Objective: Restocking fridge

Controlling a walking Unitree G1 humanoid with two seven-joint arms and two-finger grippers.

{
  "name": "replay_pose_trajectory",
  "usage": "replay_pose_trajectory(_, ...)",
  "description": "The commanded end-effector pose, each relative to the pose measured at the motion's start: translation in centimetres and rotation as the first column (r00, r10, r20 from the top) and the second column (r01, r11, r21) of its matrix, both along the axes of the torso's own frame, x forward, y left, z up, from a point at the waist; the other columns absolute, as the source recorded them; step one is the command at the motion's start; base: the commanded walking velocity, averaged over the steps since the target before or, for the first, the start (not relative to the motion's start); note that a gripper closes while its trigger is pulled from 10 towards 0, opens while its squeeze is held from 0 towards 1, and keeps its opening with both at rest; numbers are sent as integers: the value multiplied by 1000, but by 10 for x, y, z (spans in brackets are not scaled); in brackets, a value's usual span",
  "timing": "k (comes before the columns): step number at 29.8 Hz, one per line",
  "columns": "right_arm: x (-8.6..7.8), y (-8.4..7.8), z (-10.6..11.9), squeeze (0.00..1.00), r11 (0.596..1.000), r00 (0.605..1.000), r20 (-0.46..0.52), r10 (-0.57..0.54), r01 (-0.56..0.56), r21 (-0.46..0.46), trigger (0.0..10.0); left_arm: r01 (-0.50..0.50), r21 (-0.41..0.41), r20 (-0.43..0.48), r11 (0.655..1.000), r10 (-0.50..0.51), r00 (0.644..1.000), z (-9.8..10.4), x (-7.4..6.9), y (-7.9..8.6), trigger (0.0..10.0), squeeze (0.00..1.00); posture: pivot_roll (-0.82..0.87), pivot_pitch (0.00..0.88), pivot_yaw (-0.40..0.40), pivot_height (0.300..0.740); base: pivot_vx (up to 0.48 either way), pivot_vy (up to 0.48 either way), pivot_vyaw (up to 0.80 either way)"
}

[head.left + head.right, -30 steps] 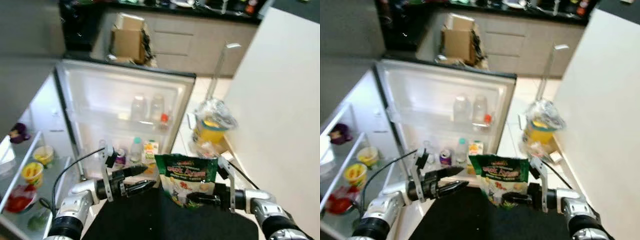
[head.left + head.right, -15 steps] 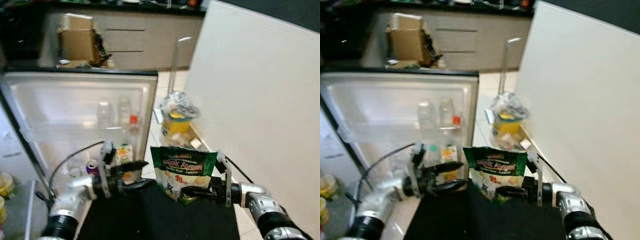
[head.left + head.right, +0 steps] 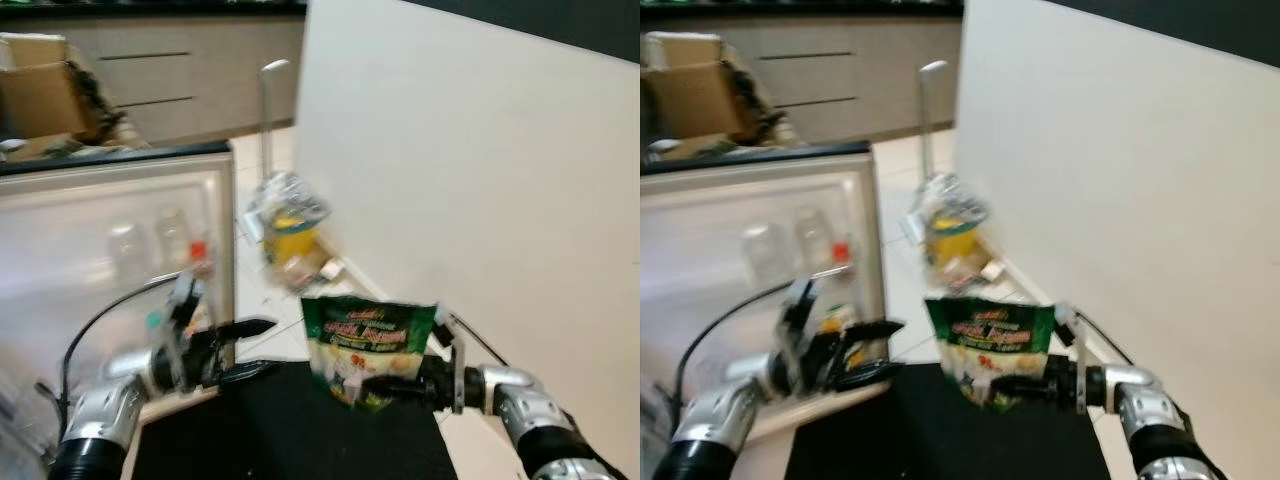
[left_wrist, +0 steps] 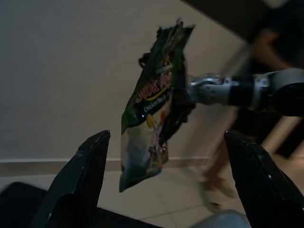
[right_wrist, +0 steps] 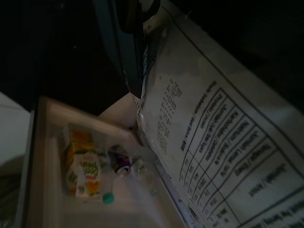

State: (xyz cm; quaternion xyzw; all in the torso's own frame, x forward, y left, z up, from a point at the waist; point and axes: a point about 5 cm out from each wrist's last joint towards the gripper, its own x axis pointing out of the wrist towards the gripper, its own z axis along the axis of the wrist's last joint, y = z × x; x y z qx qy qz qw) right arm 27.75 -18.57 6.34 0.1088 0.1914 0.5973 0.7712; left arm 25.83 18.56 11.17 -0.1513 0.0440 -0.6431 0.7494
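Fridge door (image 3: 90,230) holds bottles (image 3: 172,226); right tool (image 3: 385,385) grips pouch (image 3: 366,345).

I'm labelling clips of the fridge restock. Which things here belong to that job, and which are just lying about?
Job: green pouch held in the right gripper; open left gripper; fridge door with bottles and juice carton.

Lying about: cardboard box; yellow bagged tub on the floor.

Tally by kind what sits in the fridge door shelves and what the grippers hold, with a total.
Clear bottles on the upper door shelf: 2
Juice carton on the lower door shelf: 1
Drink can beside the carton: 1
Green pouch in the right gripper: 1
Left gripper, open: 0
Red-capped bottle on the upper door shelf: 1
Green-capped bottle on the lower door shelf: 1
Total: 7
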Motion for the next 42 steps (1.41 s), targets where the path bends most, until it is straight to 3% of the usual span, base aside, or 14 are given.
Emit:
replay_pose_trajectory(1, 3, 1, 8, 0, 999, 1000, 22, 7, -8, 39, 10000, 20, -22, 29, 1000, -20, 999, 7, -4, 4, 10000, 0, -99, 0, -78, 740, 0, 0, -800)
replay_pose_trajectory(6, 4, 6, 13, 0, 995, 1000, 23, 11, -13, 94, 10000, 4, 7, 40, 1000, -4, 999, 4, -4, 4, 10000, 0, -96, 0, -80, 740, 0, 0, -800)
replay_pose_trajectory(10, 5, 12, 19, 0, 988, 1000, 17, 23, -25, 152, 10000, -63, 51, 70, 997, 59, 996, -3, 1, -8, 10000, 0, -96, 0, -80, 740, 0, 0, -800)
replay_pose_trajectory(16, 3, 18, 16, 0, 989, 999, -2, 45, -44, 144, 10000, -163, 74, 131, 984, 153, 980, -7, 11, -20, 10000, 0, -100, 0, -85, 740, 0, 0, -567)
replay_pose_trajectory(23, -2, 24, 12, 0, 989, 997, -24, 74, -70, 132, 10000, -233, 73, 160, 970, 219, 963, -6, 20, -20, 10000, 0, -103, 0, -87, 740, 0, 0, -179)
replay_pose_trajectory(29, 2, 32, 1, 0, 998, 1000, -25, 16, -15, 57, 10000, -167, 15, 155, 986, 163, 974, 0, 15, -27, 10000, 0, -102, 0, -86, 740, 0, 0, 0)
replay_pose_trajectory(42, 7, 43, 0, 0, 999, 1000, -24, 5, -4, 36, 10000, -63, 9, 115, 998, 62, 991, -6, 2, -29, 10000, 0, -100, 0, -88, 740, 0, 0, 0)
